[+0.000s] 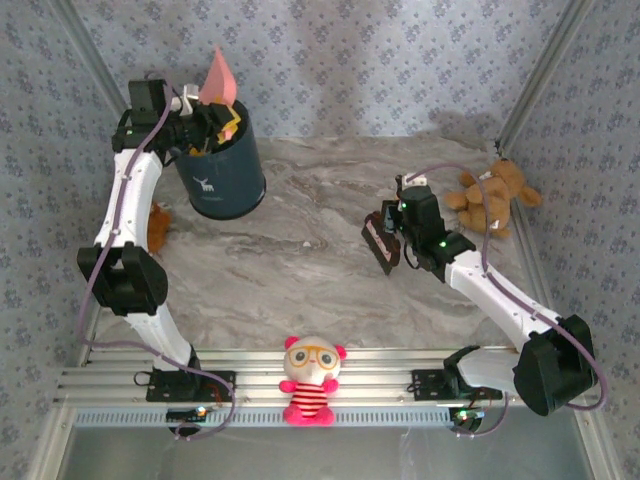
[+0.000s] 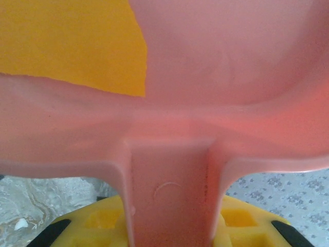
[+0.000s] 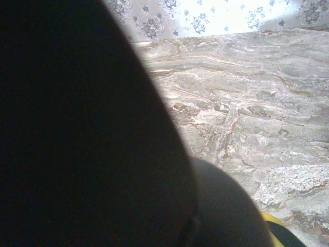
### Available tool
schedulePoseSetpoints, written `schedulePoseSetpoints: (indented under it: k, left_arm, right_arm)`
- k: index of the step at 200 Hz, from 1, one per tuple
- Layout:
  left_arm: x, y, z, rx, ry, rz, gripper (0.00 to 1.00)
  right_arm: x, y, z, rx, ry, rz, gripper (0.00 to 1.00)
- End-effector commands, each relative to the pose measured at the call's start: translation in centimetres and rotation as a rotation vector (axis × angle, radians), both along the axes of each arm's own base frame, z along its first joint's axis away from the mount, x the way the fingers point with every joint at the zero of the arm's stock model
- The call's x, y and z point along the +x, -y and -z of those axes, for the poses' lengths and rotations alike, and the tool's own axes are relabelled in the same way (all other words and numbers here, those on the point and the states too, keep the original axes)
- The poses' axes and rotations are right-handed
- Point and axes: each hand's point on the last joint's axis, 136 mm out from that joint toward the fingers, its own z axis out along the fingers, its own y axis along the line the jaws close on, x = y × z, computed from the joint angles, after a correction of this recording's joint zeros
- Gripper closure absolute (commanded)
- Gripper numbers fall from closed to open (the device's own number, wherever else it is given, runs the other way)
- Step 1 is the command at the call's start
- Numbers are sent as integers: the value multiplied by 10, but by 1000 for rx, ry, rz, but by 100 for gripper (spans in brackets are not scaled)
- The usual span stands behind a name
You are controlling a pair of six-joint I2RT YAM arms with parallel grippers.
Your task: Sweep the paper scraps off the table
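**Desk:** Though the table (image 1: pixel 300 270) looks swept across its marbled middle, is the job finished?

**Photographer:** Not quite, I'd judge. The gathering seems done and the emptying is what's left. At ten o'clock on the table stands a dark blue bin (image 1: pixel 225 180), and the pink dustpan (image 1: pixel 218 80) is tipped steeply above its mouth.

**Desk:** Who has hold of what?

**Photographer:** The left pincer (image 2: pixel 172 226) is clenched on the dustpan's handle. At three o'clock, well apart, the right pincer (image 1: pixel 395 235) is clamped on a dark brush (image 1: pixel 380 245) held low over the table.

**Desk:** And the paper scraps (image 2: pixel 77 46)?

**Photographer:** One orange-yellow piece lies on the pan at eleven o'clock from the left pincer, beyond the handle and clear of the fingers. Yellow also shows at the bin's rim.
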Motion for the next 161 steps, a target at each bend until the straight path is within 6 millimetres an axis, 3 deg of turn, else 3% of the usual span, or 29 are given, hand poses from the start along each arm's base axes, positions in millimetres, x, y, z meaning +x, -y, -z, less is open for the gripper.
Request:
schedulePoseSetpoints:
  k: [1,161]
  left_arm:
    - [6,1,-14,-64,32,12,100]
    - [22,5,-9,-310,-40,-21,100]
  right_arm:
    - [6,-2,-18,20,33,-6,100]
    - [5,0,-11,14,17,0,100]
